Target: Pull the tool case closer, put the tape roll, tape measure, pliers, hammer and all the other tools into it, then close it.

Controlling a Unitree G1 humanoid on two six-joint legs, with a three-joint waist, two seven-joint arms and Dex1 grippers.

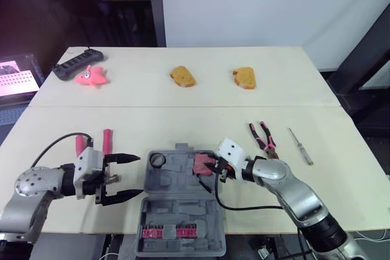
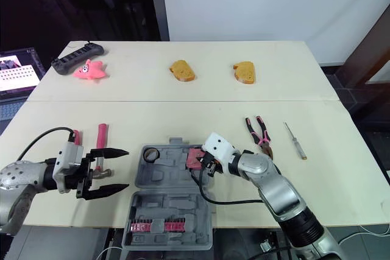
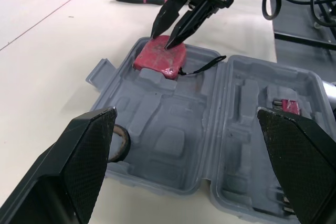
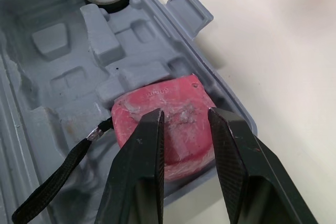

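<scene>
The grey tool case [image 1: 183, 202] lies open at the table's front edge, its lid [image 1: 180, 235] nearest me. A black tape roll [image 1: 158, 161] sits in its far left pocket. The red tape measure [image 4: 178, 95] rests tilted at the far right corner, strap trailing into the tray. My right gripper [image 1: 213, 168] hovers right over it, narrowly open, tips at its top face. My left gripper [image 1: 125, 178] stands wide open left of the case. Beside it lie a pink-handled hammer [image 1: 107, 140] and another pink handle [image 1: 79, 144]. Pliers [image 1: 263, 138] and a screwdriver [image 1: 301, 146] lie to the right.
Two bread pieces [image 1: 183, 77] [image 1: 245, 78] lie at the table's far side, with a pink toy [image 1: 91, 76] and a black bar-shaped device [image 1: 76, 63] at the far left. A row of pink bits [image 1: 173, 231] sits in the lid.
</scene>
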